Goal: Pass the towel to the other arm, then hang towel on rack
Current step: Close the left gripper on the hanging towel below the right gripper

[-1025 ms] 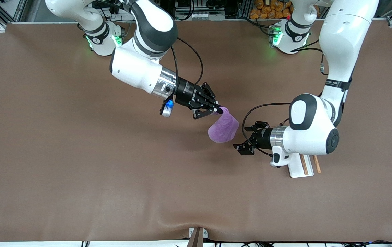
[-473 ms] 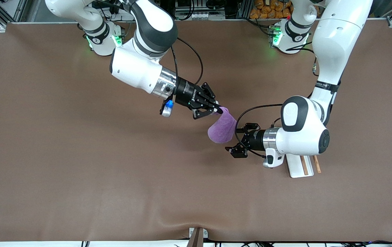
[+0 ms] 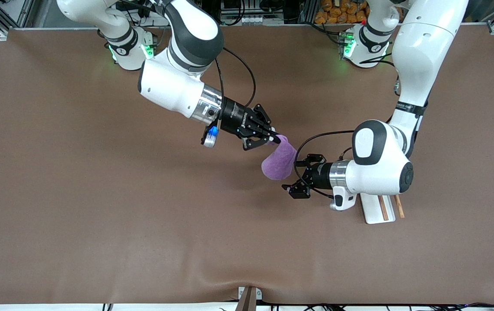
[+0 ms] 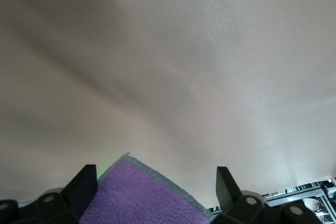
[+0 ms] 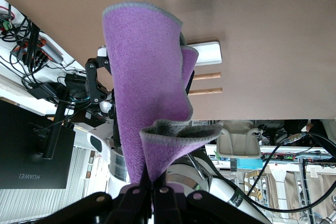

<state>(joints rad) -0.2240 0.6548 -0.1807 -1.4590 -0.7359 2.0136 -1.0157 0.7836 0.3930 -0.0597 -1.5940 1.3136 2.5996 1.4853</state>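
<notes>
Towel (image 3: pixel 278 162) hangs in the air over mid-tabletop, pinched at its top corner by the right gripper (image 3: pixel 274 138), fingers clamped tight on the cloth, rest of it drooping free. I read this as the handover step, first half of the task: left gripper (image 3: pixel 295 178) sits right at the towel's lower edge, jaws wide apart, cloth partly between them but nothing gripped yet. Next move, imo: nudge the left gripper a bit deeper so a good fold sits between the fingers, close it, and only then let the right one release; closing on just the hem risks a slip. Rack (image 3: pixel 378 209) stands on the tabletop toward the left arm's end, half hidden under that arm's wrist in the front view. Right wrist cam shows more of it, white base plus two wooden rods (image 5: pixel 208 83), seen past the towel. Left wrist cam shows the purple towel edge (image 4: pixel 142 195) already inside the open jaws, which the front view can't confirm.
</notes>
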